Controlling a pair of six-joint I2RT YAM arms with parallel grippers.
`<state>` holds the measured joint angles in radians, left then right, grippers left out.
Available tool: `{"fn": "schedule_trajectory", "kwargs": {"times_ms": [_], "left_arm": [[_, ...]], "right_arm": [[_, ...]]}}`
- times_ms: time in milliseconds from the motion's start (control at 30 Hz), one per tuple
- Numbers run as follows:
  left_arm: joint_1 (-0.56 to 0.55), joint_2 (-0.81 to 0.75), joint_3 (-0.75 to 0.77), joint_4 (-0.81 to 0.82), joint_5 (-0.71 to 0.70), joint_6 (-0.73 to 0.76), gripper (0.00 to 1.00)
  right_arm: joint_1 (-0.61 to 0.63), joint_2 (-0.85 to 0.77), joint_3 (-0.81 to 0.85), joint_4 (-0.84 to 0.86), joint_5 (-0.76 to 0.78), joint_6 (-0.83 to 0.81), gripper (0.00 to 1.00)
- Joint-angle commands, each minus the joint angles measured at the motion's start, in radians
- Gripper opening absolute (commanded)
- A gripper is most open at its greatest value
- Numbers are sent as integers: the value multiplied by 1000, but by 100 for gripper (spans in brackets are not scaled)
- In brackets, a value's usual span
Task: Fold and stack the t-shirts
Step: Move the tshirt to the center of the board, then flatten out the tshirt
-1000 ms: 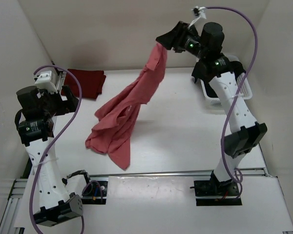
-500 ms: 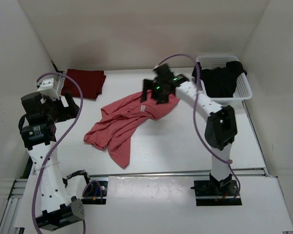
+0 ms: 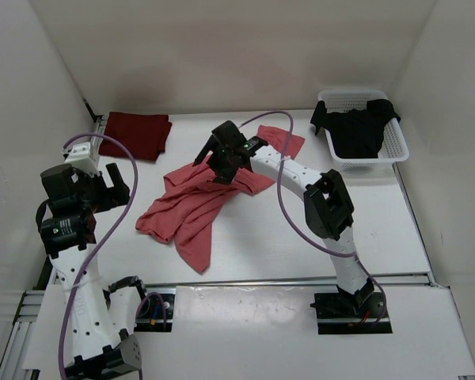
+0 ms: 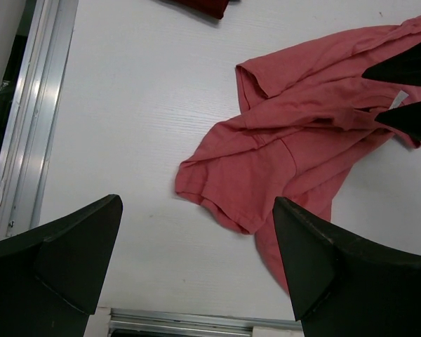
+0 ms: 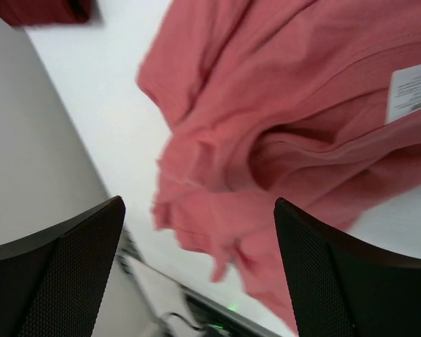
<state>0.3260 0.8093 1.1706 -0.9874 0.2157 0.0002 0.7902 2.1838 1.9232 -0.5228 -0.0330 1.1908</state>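
Right gripper (image 5: pixel 196 202): jaws apart, nothing clamped, hovering close over the salmon pink t-shirt (image 5: pixel 266 105). The shirt lies crumpled on the table (image 3: pixel 261 237) beneath the jaws, with its collar and white label (image 5: pixel 412 91) off to one side of the fingers.

Left gripper (image 4: pixel 196 200): jaws apart, empty, short of the shirt's nearest hem.

Handling judgement: the cloth is light and limp, so it will likely sag and bunch rather than hold its shape. Take hold at a shoulder seam or hem corner.

The folded maroon t-shirt (image 3: pixel 136 133) lies beyond the left gripper. Well away from the right gripper, the black t-shirt (image 3: pixel 356 131) sits in the basket (image 3: pixel 364 164).
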Motion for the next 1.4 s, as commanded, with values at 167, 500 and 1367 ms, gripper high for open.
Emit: {"fn": "schedule_trajectory", "kwargs": {"times_ms": [167, 500, 1367], "left_arm": [[5, -1, -25, -5, -42, 0, 100], [5, 8, -43, -5, -53, 0, 100], [-109, 165, 9, -28, -71, 0, 100]], "right_arm": [[14, 80, 39, 34, -37, 337, 89], [15, 168, 65, 24, -61, 391, 57], [-544, -789, -725, -356, -37, -745, 37]]}}
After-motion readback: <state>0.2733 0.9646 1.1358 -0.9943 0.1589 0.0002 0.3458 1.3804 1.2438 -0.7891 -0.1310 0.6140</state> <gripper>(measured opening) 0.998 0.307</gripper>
